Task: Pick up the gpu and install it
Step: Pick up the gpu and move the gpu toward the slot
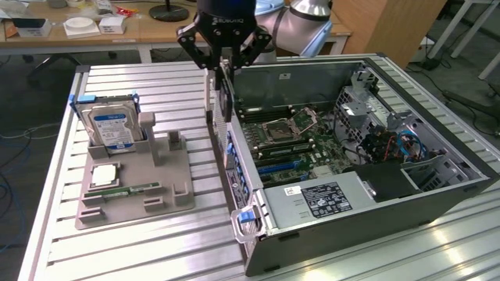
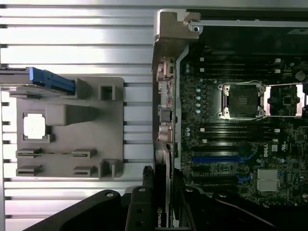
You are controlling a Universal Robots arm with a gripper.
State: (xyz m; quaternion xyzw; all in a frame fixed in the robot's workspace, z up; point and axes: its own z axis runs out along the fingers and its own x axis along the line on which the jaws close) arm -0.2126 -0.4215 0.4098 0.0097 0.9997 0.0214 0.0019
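black gpu (image 1: 226,99) — blue-and-white hard drive (image 1: 111,130)

Sitting on one metal table (image 1: 140,252): one computer case (image 1: 352,234), one gray holder (image 1: 175,187), one hard drive (image 1: 112,129), one processor chip (image 1: 105,174), one memory stick (image 1: 129,190) — while one gripper (image 1: 222,63) is holding one graphics card (image 1: 222,99).

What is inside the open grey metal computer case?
A green motherboard with a silver-framed processor socket, blue slots and cables; the grey labelled box covers whatever lies beneath.
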